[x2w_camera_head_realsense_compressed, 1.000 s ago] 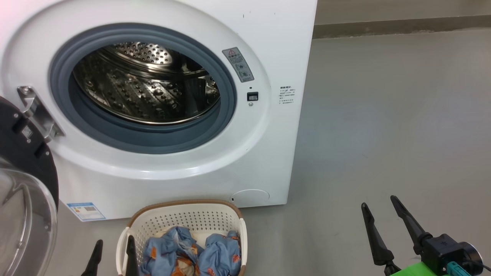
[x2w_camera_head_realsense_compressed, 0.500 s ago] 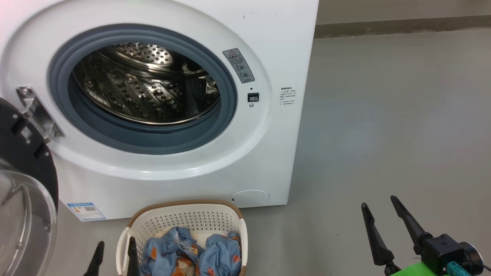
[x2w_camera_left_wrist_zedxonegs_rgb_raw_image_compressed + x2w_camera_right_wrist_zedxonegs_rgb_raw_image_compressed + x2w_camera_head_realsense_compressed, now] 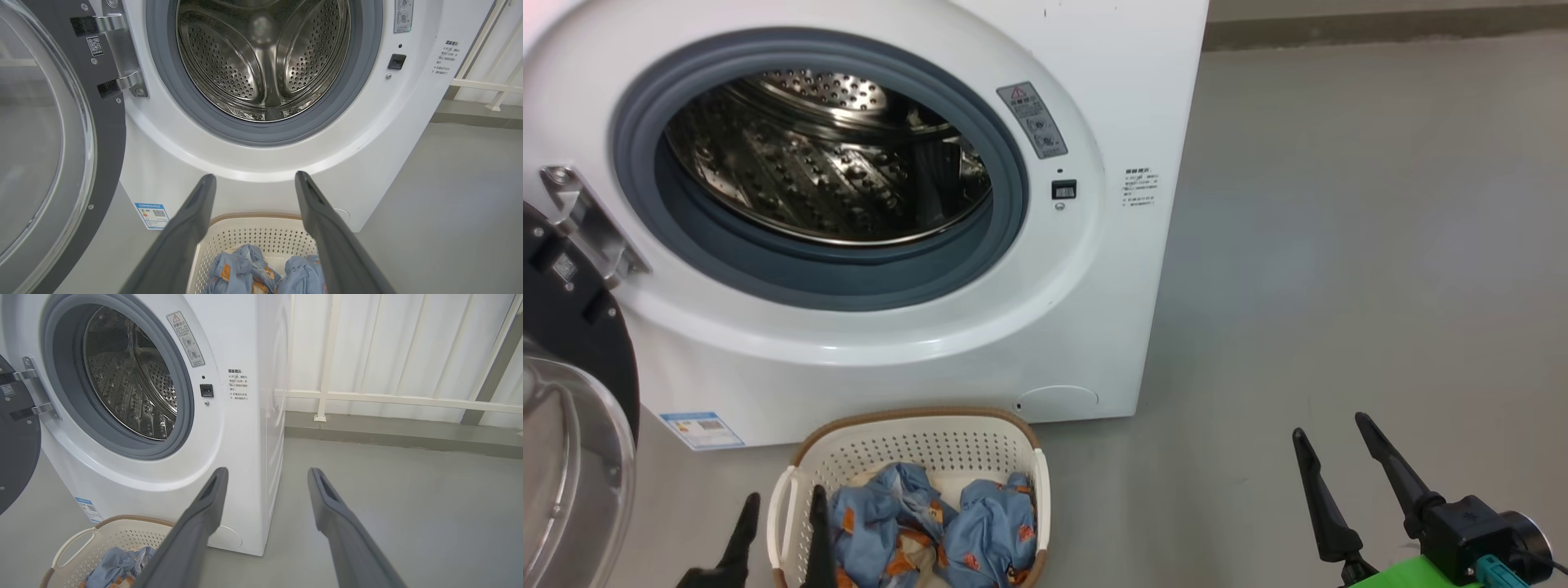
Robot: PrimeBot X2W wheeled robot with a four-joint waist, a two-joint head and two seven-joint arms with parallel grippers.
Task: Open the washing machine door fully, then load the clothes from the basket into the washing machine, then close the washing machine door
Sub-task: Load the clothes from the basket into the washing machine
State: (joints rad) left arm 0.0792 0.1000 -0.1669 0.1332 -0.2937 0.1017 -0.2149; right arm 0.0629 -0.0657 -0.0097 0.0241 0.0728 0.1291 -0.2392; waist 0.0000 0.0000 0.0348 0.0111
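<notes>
Head view: we list the washing machine door swung open, the clothes in the basket (before the washing machine). Left wrist: left gripper splayed, empty, near the basket. Right wrist: right gripper likewise.

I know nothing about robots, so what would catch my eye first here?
The washing machine's steel drum gapes open at upper left, its black-rimmed door swung wide at the left edge. Below, a cream basket holds crumpled blue clothes, the open left gripper near its left side.
</notes>
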